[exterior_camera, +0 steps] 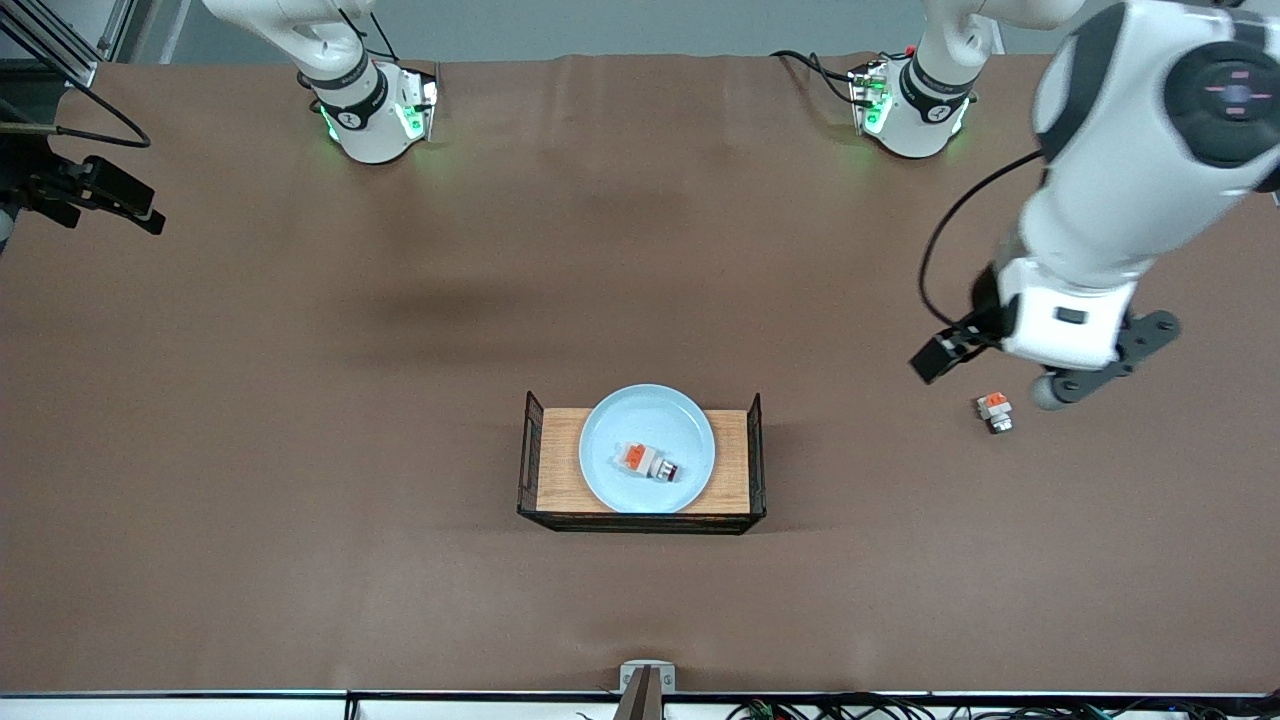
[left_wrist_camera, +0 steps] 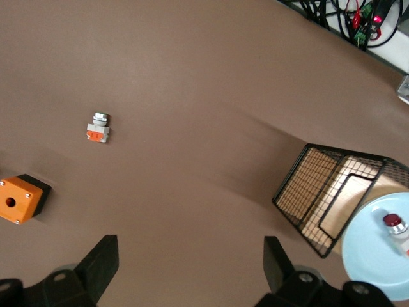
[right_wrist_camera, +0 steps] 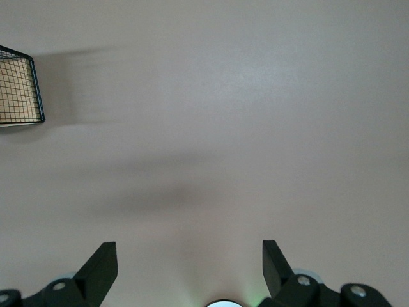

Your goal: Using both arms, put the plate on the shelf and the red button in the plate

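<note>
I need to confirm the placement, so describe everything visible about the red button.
The red button is a small push-button part with a pale white-and-grey body, an orange block at one end and a dark red tip at the other. It lies on its side inside the pale blue plate, near the plate's middle, touching only the plate. The left wrist view catches its red tip with a silvery collar. The plate sits on the wooden tray with black wire ends. Neither pincer is near it.

A high front camera faces both robot bases across the brown surface (exterior_camera: 300, 400); two wrist cameras look straight down, both catching the wire tray (exterior_camera: 640, 515) mid-surface.
</note>
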